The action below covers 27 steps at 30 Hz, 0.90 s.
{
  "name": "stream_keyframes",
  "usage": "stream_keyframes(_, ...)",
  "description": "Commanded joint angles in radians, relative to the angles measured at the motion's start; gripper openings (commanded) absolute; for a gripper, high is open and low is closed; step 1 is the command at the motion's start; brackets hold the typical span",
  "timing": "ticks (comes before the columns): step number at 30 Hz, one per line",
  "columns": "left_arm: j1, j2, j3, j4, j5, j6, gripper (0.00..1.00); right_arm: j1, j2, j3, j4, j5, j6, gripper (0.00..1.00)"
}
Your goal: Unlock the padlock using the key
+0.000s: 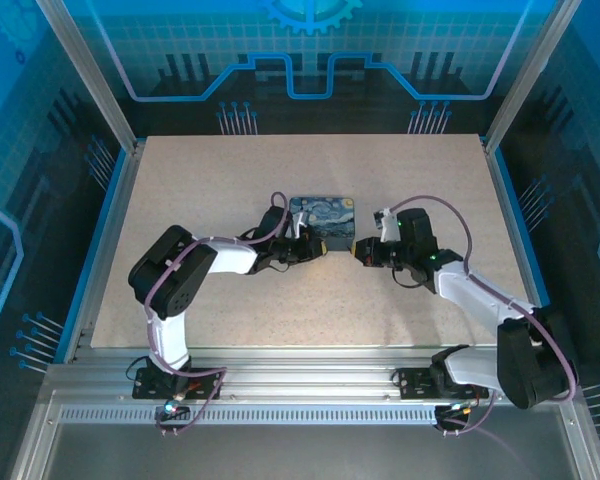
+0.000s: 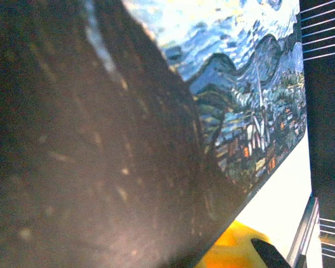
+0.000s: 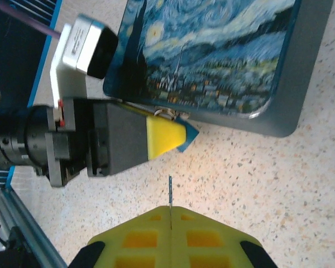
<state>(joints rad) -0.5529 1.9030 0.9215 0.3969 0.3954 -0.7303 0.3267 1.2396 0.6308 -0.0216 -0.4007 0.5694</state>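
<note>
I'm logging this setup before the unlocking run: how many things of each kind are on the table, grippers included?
Starry Night box: 1
Key: 1
Padlock: 1
Grippers: 2, the left gripper and the right gripper
Total: 5

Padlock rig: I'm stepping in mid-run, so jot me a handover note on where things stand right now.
Left gripper: shut at the near edge of the flat box printed with a starry-night painting. A small blue piece pokes from its yellow tips, probably the padlock, but it is too small to confirm.
Right gripper: shut on the thin metal key, with the blade pointing at the left gripper and a gap between them.
Done: key in hand, lock side steadied.
Left: insert the key, turn it, open the shackle.
</note>
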Motion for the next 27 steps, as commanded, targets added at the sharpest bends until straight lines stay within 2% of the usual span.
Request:
stream_keyframes(1,-0.001,-0.002,0.039,0.018,0.064,-0.038,0.0,0.003,-0.038,-0.058,0.108,-0.066,0.043,0.0)
stream_keyframes(9,0.024,-0.016,0.055,-0.041,0.153,-0.05,0.0,-0.002,-0.009,-0.138,0.242,-0.132,0.095,0.0)
stream_keyframes(12,0.025,-0.019,0.05,-0.055,0.148,-0.037,0.0,-0.003,0.001,-0.141,0.245,-0.12,0.09,0.0)
stream_keyframes(16,0.025,-0.021,0.003,0.015,0.099,-0.04,0.01,-0.002,-0.005,-0.146,0.241,-0.103,0.086,0.0)
stream_keyframes(20,0.025,-0.006,-0.054,0.152,0.072,-0.071,0.03,0.0,0.001,-0.135,0.202,-0.056,0.062,0.0)
stream_keyframes(27,0.024,-0.014,-0.088,0.141,0.032,-0.009,0.1,-0.003,-0.022,-0.093,0.064,0.104,0.025,0.0)
